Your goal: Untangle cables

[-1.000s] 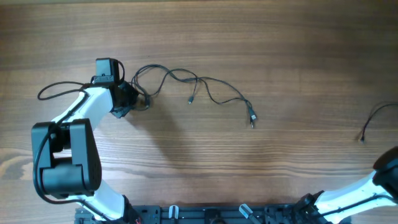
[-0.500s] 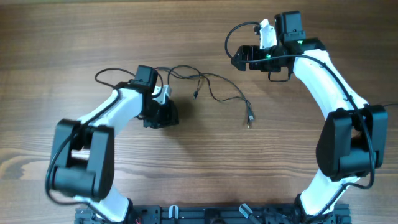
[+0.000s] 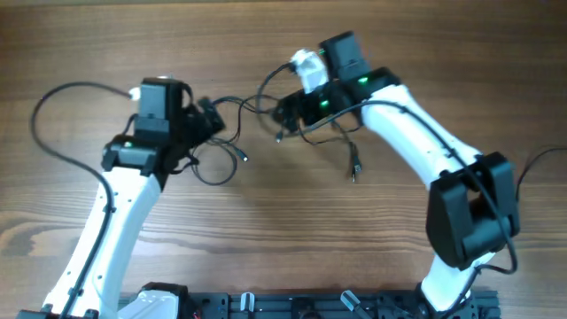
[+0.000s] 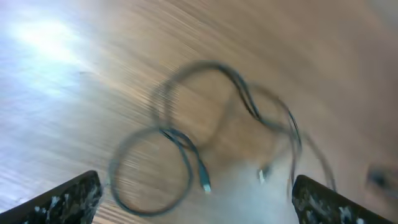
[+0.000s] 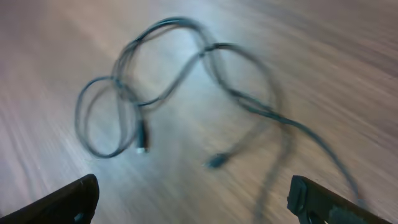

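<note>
Thin black cables (image 3: 306, 133) lie tangled at the table's middle, with a loose loop (image 3: 211, 167) and a plug tip (image 3: 244, 158) at their left and another plug (image 3: 354, 168) at the right. My left gripper (image 3: 207, 120) hovers open at the left end of the tangle. In the left wrist view the loop (image 4: 149, 171) and two plug tips lie ahead of the wide-spread fingers (image 4: 68, 199), with nothing between them. My right gripper (image 3: 288, 110) hangs open over the tangle's upper middle. The right wrist view shows the cables (image 5: 186, 81) beyond its gripper (image 5: 199, 205), blurred.
The bare wooden table (image 3: 283, 239) stretches all around. Another thin black cord (image 3: 539, 159) pokes in at the right edge. The left arm's thicker cable (image 3: 62, 93) arcs out to the far left. The arm bases stand at the front edge.
The left gripper has opened and pulled up, leaving a cable loop on the table. The right arm has swung left and down over the tangle.
</note>
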Motion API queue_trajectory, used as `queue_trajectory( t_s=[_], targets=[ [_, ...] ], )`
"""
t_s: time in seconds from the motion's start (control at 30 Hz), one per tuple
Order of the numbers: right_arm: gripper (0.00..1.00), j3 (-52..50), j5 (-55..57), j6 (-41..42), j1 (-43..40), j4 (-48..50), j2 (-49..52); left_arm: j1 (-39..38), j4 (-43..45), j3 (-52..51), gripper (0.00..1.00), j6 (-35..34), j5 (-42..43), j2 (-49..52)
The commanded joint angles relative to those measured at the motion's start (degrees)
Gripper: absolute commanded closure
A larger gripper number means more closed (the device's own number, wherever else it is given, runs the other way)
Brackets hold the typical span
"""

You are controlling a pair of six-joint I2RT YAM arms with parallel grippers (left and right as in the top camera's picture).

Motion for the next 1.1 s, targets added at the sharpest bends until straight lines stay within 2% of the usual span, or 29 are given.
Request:
queue_trajectory(
  t_s=[0.0,0.1,0.23,0.27,0.43,0.53,0.57,0.6,0.63,0.67,0.77,0.87,0.93,1.0,1.07],
  targets=[
    [0.01,-0.59,-1.09,-4.76,6.97,2.58,2.73,8.28,0.02,0.70,0.00,-15.87,-6.23,-0.68],
    [0.01,-0.59,-1.25,-8.11,14.08,7.39,6.93,18.14,-0.96,0.70,0.00,-16.50,-2.80,-0.68],
    [0.01,-0.59,-2.38,-10.40,22.21,16.13,11.19,26.73,-2.67,0.70,0.00,-16.28,1.05,-0.68],
    [0.04,-0.57,-0.74,-10.32,24.92,19.58,13.16,29.00,-2.84,0.70,0.00,-16.28,3.15,-0.68],
    [0.08,-0.57,12.76,-12.07,30.86,25.46,19.47,30.23,-6.08,0.63,0.00,-16.28,4.07,-0.68],
    [0.17,-0.57,23.61,-11.47,32.22,27.63,23.06,30.23,-7.91,0.59,0.00,-16.28,4.07,-0.68],
    [0.24,-0.57,24.70,-10.12,32.15,27.71,23.80,30.23,-8.94,0.59,0.00,-16.28,4.04,-0.68],
    [0.39,-0.57,24.65,-9.18,32.02,27.32,23.93,30.23,-9.62,0.59,0.00,-16.28,4.04,-0.68],
    [0.84,-0.57,24.65,-6.67,31.87,26.49,23.93,30.23,-10.34,0.59,0.00,-16.28,4.04,-0.68],
    [0.96,-0.37,24.63,-1.86,31.63,25.27,23.69,30.21,-10.82,0.59,0.00,-16.28,4.07,-0.68],
    [0.96,1.40,24.61,2.34,29.77,18.32,20.00,29.92,-12.09,0.59,0.00,-15.65,4.09,-0.63],
    [0.96,1.60,22.36,3.17,25.66,7.82,8.94,28.48,-12.02,0.59,0.00,-9.53,6.34,-0.46],
    [0.96,1.60,15.80,2.89,22.47,3.30,1.73,26.75,-12.02,0.59,0.00,-8.28,7.52,-0.11],
    [0.96,1.60,1.66,-0.28,17.40,-0.55,-8.37,22.69,-11.15,0.59,0.00,-8.28,8.41,1.42],
    [0.96,1.60,-1.14,-0.28,14.47,-1.95,-14.05,19.17,-9.62,0.59,0.00,-8.28,9.79,3.15]
  ],
)
